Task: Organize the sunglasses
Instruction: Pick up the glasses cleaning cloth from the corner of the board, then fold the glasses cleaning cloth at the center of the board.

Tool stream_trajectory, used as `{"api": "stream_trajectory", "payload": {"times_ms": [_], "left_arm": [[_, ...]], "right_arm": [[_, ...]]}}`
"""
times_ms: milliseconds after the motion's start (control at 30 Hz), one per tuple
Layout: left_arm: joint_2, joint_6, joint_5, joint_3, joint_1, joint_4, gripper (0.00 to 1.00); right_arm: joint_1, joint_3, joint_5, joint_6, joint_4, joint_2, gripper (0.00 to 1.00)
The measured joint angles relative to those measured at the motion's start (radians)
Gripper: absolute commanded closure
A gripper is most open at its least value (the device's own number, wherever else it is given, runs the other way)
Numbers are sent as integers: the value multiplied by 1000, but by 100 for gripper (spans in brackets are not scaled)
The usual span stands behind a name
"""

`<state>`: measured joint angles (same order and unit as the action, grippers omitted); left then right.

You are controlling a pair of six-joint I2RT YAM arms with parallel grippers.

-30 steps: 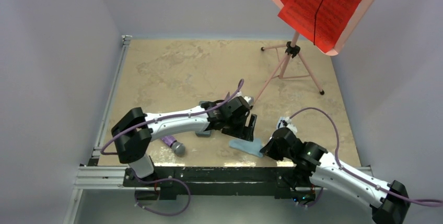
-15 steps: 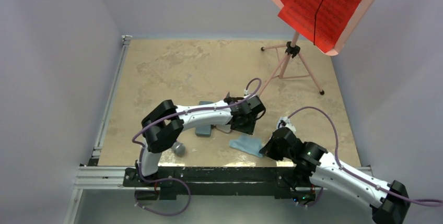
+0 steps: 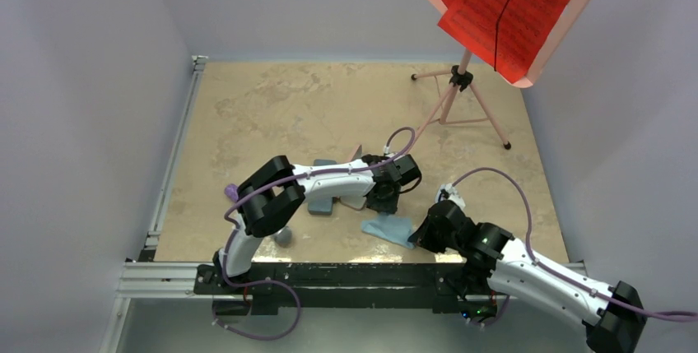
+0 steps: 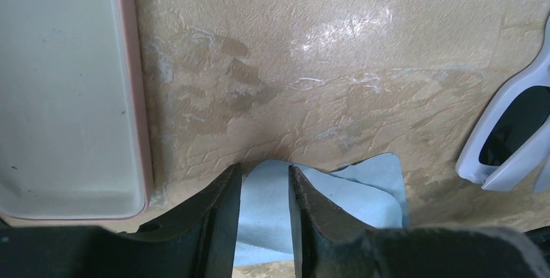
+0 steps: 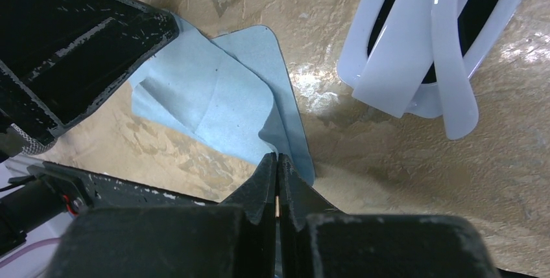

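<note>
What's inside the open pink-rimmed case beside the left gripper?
Only bare cream lining shows inside the case; nothing lies on it. Its far end runs out of frame, so that part is unseen.

No readable text, red sheets (image 3: 502, 7) on music stand (image 3: 461, 81), print too small

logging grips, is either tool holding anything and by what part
Left tool straddles an edge of the light blue cloth, jaws not yet closed. Right tool is shut at another edge; whether it pinches cloth cannot be told.
</note>
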<state>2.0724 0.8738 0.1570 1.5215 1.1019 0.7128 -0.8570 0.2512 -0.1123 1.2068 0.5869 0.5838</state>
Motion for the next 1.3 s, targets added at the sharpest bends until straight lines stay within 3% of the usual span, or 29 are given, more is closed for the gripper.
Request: {"api": "stream_trajectory", "payload": {"times_ms": [300, 467, 800, 1100, 1300], "left_arm": [[5, 31, -23, 2, 1, -5, 81], [14, 43, -19, 13, 6, 4, 100], [2, 50, 2, 12, 10, 17, 100], [-165, 50, 1, -90, 11, -19, 100], [-172, 48, 0, -93, 11, -26, 100]], "right_arm": [[0, 0, 0, -3, -19, 11, 100], [0, 0, 1, -3, -27, 20, 100], [0, 15, -2, -23, -24, 39, 100], [0, 75, -6, -54, -26, 93, 100], [0, 93, -5, -66, -29, 130, 100]]}}
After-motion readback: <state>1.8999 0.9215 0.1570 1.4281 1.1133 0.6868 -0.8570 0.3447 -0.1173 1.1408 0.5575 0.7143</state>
